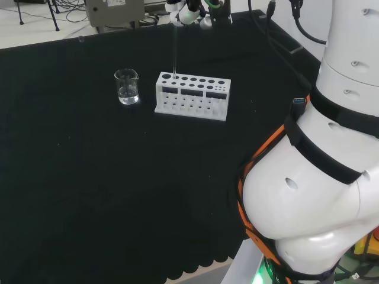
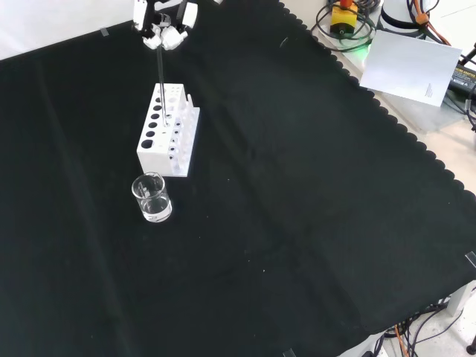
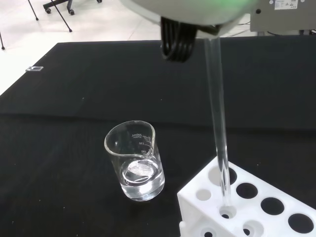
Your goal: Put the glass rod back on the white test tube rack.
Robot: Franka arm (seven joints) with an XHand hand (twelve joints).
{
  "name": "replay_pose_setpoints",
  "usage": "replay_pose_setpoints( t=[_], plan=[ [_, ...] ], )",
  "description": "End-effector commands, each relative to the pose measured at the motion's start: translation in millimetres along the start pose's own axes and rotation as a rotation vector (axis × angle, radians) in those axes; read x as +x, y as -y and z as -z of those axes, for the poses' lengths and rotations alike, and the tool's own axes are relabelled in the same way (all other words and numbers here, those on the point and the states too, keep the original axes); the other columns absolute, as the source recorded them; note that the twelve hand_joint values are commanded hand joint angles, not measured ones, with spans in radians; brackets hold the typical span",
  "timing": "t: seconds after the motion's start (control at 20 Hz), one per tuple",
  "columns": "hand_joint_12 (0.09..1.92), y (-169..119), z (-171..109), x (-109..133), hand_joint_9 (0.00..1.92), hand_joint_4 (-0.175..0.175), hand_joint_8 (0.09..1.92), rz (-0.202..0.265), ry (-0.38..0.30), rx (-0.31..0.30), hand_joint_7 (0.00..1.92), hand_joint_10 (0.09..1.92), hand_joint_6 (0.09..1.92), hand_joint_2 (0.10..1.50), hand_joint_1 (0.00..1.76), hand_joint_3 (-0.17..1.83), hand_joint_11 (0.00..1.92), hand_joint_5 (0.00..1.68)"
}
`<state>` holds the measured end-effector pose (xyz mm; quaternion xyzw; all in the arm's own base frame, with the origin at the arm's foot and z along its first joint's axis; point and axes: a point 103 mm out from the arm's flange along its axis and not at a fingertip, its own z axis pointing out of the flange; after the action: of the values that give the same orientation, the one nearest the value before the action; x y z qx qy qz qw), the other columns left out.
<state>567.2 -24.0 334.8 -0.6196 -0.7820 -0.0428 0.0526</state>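
Fingers (image 2: pixel 170 37) pinch the top of the rod (image 1: pixel 174 50), with the hand (image 2: pixel 162 26) above the rack (image 1: pixel 192 96). Rod stands nearly upright, its lower end just over a hole of the rack, at the end nearest the beaker (image 3: pixel 137 165). Beaker stands just beside the rack, apart from it, on the cloth (image 2: pixel 297 208).

One glass rod (image 3: pixel 217 123) hangs below the fingers (image 2: pixel 165 37). One white test tube rack (image 1: pixel 192 96) stands under them, and one glass beaker (image 1: pixel 127 87) stands beside it on one black cloth (image 2: pixel 297 223).
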Motion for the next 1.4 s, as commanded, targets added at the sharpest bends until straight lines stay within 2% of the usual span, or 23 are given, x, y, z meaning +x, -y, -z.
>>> replay_pose_setpoints(
  t=[0.05,1.4],
  plan=[
    [0.88,-0.2,-1.3,-0.1,1.71,-0.175,1.21,0.002,-0.004,-0.001,1.16,0.96,0.79,0.69,1.3,0.76,1.75,1.07],
    [0.88,-6.2,-9.1,5.6,1.71,-0.175,1.21,0.006,0.0,0.015,1.16,0.96,0.78,0.69,1.3,0.76,1.75,1.07]
  ],
)
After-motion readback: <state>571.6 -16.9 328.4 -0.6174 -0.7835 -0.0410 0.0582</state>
